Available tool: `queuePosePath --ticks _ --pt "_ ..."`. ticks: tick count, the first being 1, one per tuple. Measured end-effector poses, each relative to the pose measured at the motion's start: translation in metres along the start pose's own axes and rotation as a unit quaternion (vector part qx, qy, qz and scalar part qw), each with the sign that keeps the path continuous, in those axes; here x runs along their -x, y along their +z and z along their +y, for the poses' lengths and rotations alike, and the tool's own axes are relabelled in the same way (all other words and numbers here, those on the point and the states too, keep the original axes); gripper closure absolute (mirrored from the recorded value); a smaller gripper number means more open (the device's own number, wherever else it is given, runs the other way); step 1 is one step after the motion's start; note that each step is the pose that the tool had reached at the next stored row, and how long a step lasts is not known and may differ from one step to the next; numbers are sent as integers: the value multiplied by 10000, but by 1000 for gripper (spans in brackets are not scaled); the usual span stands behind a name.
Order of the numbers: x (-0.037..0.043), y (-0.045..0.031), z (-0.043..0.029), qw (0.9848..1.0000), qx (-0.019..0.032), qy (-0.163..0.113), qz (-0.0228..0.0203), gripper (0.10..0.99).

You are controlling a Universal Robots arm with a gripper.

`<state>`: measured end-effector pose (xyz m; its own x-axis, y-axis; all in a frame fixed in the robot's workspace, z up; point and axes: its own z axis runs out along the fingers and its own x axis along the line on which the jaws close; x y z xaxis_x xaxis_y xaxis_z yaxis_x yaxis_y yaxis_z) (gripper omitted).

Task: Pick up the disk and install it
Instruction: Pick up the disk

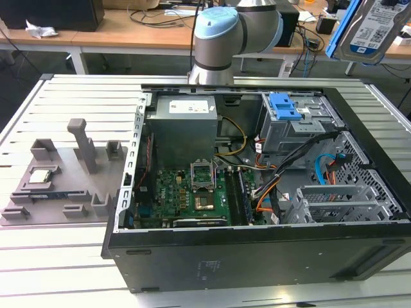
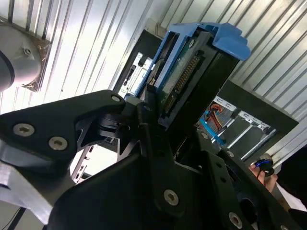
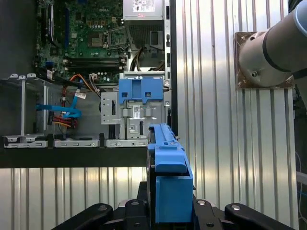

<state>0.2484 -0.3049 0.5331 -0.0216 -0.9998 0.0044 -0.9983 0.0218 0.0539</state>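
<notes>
My gripper [image 3: 170,207] is shut on the disk [image 3: 168,172], a silver drive in a blue plastic frame that stands on edge between the black fingers [image 3: 204,208]. In the second wrist view the disk [image 2: 192,72] shows its connector edge, with the gripper [image 2: 172,132] clamped round its lower part. At the top of the exterior view's right, the disk [image 1: 372,29] hangs high, beyond the back right corner of the open computer case [image 1: 257,240]. The drive bay with its blue latch [image 1: 287,106] sits in the case's back right; in the first wrist view this bay [image 3: 141,93] lies straight ahead of the disk.
The motherboard [image 1: 192,192], power supply [image 1: 183,125] and loose cables [image 1: 321,167] fill the case. A grey fixture tray [image 1: 58,186] holding a small silver chip [image 1: 42,175] lies on the slatted table at the exterior view's left. The arm's base joint [image 1: 231,32] rises behind the case.
</notes>
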Motion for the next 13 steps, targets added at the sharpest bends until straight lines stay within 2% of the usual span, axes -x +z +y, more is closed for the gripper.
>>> queuePosePath --ticks 2,5,7,8,13 --pt "2 -4 -80 10000 3 0 0 725" --pt "6 -14 -268 10000 10 0 0 725" --pt "8 -19 -351 10000 13 0 0 725" --pt "10 -25 -464 10000 17 -1 0 725" --pt "15 -37 -688 10000 23 0 0 725"
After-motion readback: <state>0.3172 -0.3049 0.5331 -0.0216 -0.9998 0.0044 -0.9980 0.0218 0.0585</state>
